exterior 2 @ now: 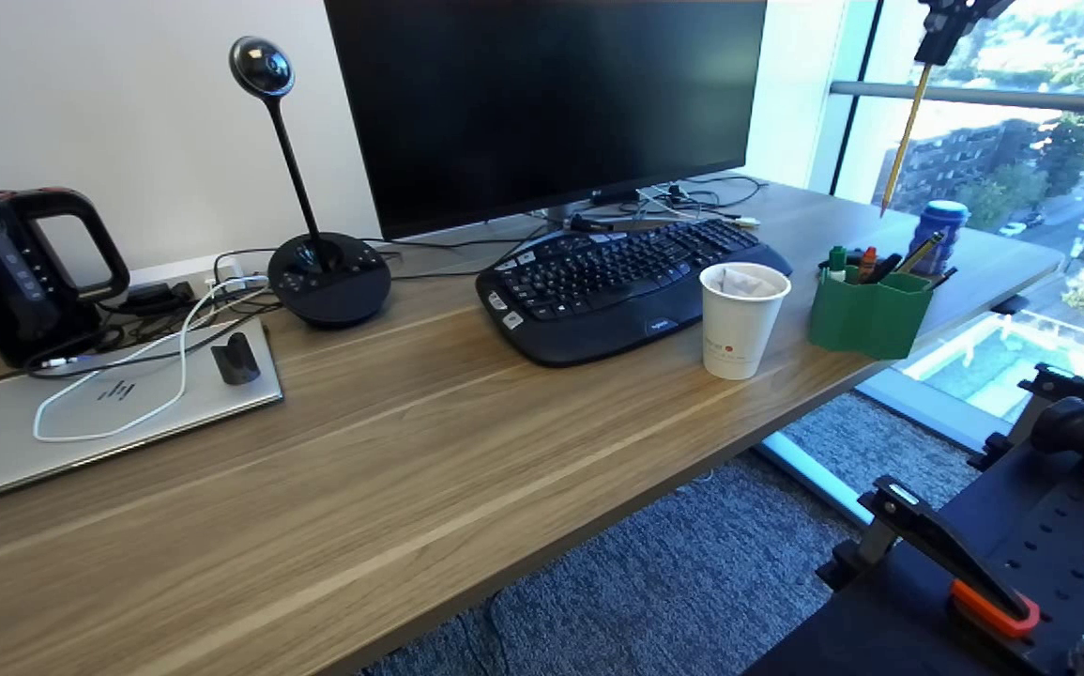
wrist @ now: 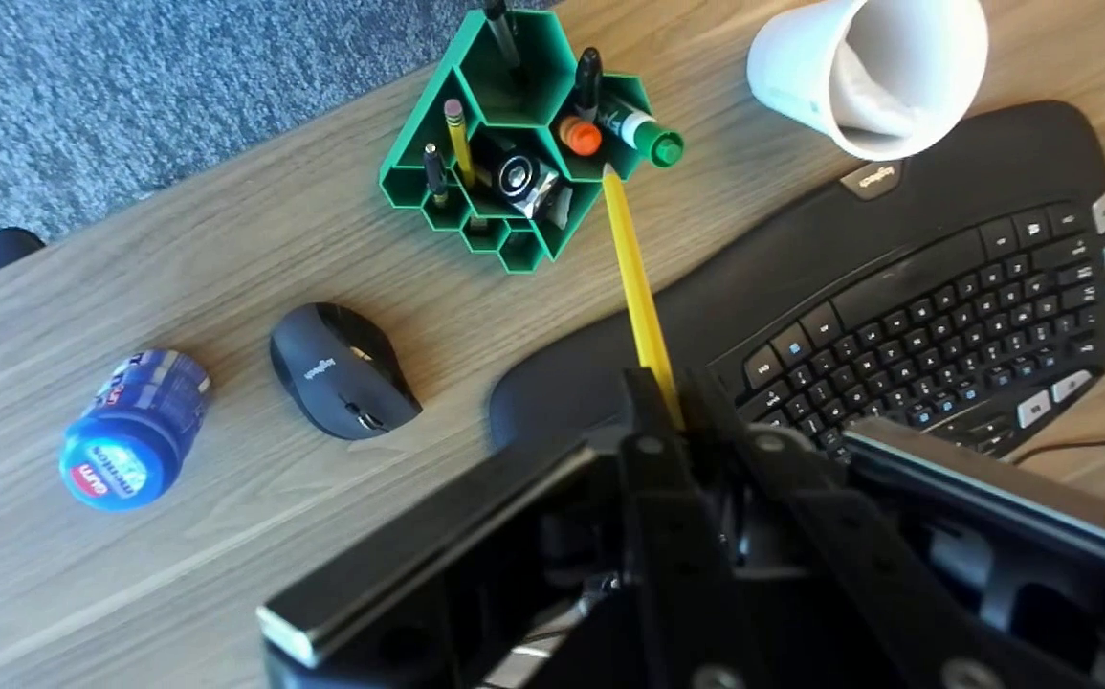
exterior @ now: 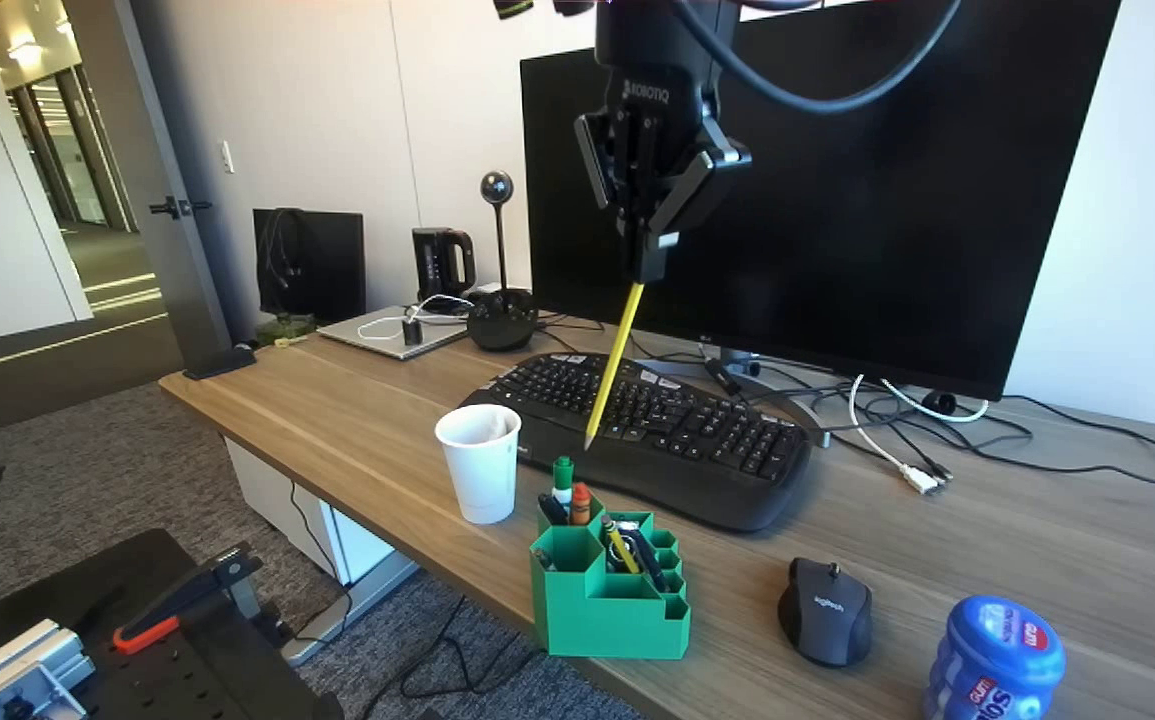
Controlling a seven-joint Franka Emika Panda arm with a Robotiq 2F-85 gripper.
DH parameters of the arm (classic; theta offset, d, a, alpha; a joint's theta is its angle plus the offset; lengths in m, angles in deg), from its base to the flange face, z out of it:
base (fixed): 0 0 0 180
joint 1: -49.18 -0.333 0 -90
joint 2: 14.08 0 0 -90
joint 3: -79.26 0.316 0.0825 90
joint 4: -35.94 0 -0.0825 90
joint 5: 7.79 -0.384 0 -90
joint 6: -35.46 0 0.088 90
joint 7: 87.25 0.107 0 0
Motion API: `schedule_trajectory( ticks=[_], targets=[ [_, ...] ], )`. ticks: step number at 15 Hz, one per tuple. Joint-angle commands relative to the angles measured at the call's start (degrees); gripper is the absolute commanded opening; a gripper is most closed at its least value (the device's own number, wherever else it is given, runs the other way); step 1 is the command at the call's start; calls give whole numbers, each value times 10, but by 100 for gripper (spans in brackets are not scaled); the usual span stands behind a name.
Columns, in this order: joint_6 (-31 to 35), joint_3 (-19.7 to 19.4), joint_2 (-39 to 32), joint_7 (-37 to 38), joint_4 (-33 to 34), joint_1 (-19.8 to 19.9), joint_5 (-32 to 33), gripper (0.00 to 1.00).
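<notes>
ROBOTIQ on hand; logitech on mouse and keyboard; mentos gum on blue jar; hp on laptop.

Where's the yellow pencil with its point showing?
Just right of centre in an exterior view, the slim yellow pencil slants down from the black jaws, above the green honeycomb pen holder.

**What else sits on my desk**

I have my black Logitech keyboard in front of the LG monitor, whose screen is dark. My grey Logitech mouse lies off the number-pad end, with the blue Mentos gum jar upright near it. Past the opposite end stands my conference camera, then a closed HP laptop, a white cable looped across its lid, and a black kettle.
</notes>
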Motion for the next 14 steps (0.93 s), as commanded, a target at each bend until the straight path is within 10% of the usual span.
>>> schedule_trajectory(
  ticks=[1, 14],
  targets=[
    [-2, 0, 40, -36, -35, -2, -25, 2],
    [14, -4, 141, -176, -132, -45, -95, 2]
  ],
)
